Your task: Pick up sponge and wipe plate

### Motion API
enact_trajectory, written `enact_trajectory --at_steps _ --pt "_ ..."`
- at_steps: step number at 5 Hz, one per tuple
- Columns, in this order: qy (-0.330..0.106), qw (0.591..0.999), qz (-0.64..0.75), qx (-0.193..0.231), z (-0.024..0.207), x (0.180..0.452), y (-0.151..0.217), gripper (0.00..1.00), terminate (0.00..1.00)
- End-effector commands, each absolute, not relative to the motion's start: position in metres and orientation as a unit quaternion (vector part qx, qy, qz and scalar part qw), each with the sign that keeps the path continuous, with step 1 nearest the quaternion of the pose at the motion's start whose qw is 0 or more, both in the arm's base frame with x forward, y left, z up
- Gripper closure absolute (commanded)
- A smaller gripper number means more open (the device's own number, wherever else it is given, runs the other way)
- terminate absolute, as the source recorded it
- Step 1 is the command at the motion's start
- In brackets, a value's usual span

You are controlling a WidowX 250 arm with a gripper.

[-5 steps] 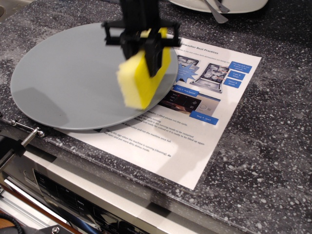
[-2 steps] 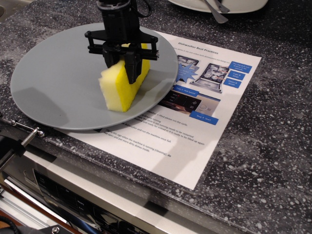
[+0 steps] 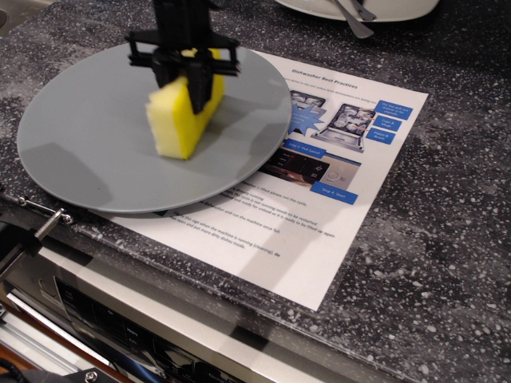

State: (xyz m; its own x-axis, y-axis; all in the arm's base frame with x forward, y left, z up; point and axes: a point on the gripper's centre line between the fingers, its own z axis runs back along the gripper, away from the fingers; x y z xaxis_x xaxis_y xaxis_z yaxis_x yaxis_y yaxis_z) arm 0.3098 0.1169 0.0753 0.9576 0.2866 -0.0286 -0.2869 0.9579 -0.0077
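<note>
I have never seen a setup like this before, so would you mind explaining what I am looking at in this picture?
This is a single view from a camera looking down at a dark speckled countertop. The black thing coming in from the top is the tip of a robot arm; its grasping part, the end effector, is shut on a yellow sponge. The sponge is held over a large flat grey-blue plate and appears to rest on it, though contact is hard to confirm. A printed instruction sheet lies partly under the plate's right edge. At the top edge is part of a white dish with a utensil in it. Along the bottom is what seems to be an appliance's control panel.
</note>
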Motion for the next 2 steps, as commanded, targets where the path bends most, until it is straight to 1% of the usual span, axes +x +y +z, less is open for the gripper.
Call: enact_trajectory --at_steps 1,2 --pt "0.007 0.989 0.148 0.026 0.0823 0.3125 0.1515 1.00 0.00" --pt "-0.005 0.988 0.148 0.036 0.0812 0.3113 0.1572 1.00 0.00"
